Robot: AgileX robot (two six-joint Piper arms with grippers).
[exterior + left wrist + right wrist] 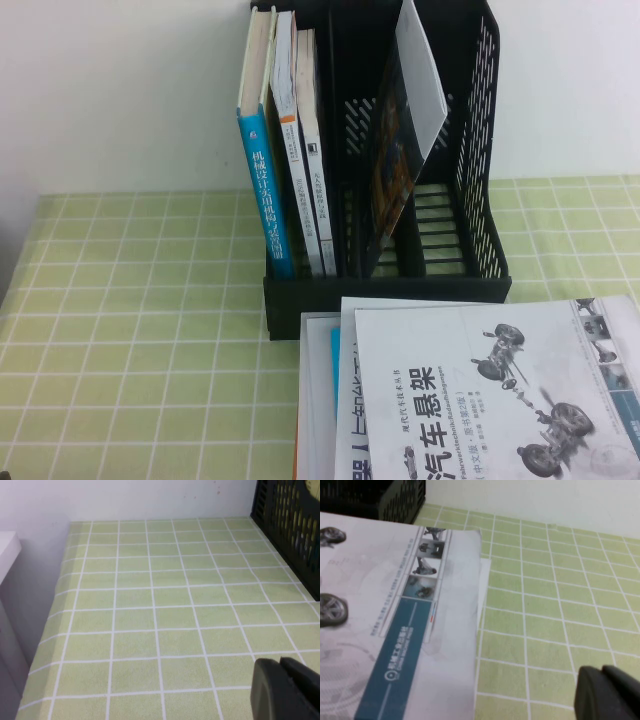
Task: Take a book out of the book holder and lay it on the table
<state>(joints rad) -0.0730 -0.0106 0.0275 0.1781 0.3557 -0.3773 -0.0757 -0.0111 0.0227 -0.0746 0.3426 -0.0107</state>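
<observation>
At the near edge of each wrist view, a dark finger tip is all that shows of either tool. The left gripper (285,690) hangs over bare cloth, well apart from the book holder (480,150); the right gripper (607,695) hangs over cloth just beside the white book with the car-chassis drawing (500,400). Both pairs of fingers are closed together. Neither arm appears in the high view, and nothing is held.

The book (405,110) stands in the holder's right compartment, leaning hard across it, its dark orange-blue side facing left and its upper corner rising above the rack's rim. Three thicker books (285,140) fill the left compartment.

Judgement: the book is thin, light and limp; it will likely bow when lifted by one edge, and its glossy cover may slip. The exposed top corner is the accessible hold, pinched across the cover's thickness, then drawn upward clear of the wall. The table (130,330) offers open space on the left for laying it flat.
</observation>
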